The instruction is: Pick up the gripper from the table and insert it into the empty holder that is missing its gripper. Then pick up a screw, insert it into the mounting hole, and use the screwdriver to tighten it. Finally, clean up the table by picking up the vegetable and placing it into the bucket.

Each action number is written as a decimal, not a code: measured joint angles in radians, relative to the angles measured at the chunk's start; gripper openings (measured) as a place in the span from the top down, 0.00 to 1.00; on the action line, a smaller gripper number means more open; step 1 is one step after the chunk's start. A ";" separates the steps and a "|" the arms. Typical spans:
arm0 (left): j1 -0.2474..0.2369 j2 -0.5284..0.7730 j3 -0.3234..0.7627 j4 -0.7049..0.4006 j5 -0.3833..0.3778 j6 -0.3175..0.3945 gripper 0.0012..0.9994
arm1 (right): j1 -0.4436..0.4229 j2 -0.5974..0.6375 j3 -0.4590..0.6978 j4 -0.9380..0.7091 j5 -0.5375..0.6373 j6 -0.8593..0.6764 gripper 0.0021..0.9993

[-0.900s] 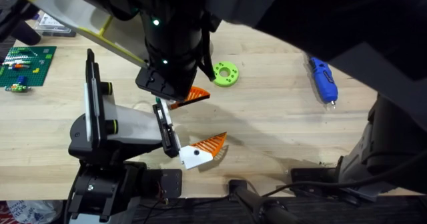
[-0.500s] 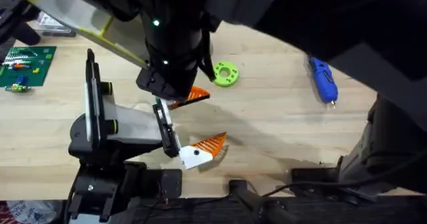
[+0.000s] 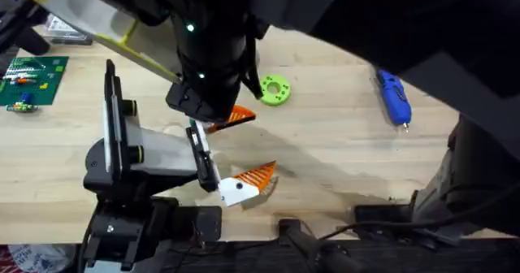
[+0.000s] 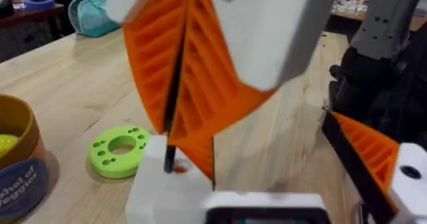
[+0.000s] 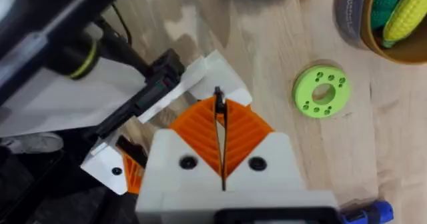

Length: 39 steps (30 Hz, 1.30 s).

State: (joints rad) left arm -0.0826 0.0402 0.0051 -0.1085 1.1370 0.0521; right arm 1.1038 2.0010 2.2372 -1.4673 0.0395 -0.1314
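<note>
My right gripper is shut on a thin black screw, whose tip pokes out below the pressed orange pads. It hangs right over the white base of the gripper, the orange wedge seated at the far side of my left gripper. The left gripper is open; its other orange finger has a white base with a dark hole. The blue screwdriver lies alone at the right of the table.
A green ring-shaped disc lies just beyond the grippers. A brown bucket past it holds a corn cob and a green vegetable. A green board with small parts sits far left. The right arm looms dark over the table's middle.
Almost nothing has moved; the right arm has shifted very slightly. The right gripper stays shut on the screw above the white base.
</note>
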 joint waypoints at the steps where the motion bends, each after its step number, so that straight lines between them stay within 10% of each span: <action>1: 0.000 0.000 0.000 0.000 0.000 0.000 0.01 | 0.000 0.000 0.000 0.000 0.000 0.000 0.99; 39: 0.000 0.000 0.000 0.000 0.000 -0.007 0.01 | 0.000 0.019 0.020 -0.050 0.056 0.000 0.99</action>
State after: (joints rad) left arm -0.0826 0.0402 0.0051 -0.1089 1.1370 0.0448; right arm 1.1034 2.0201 2.2576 -1.5169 0.0954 -0.1314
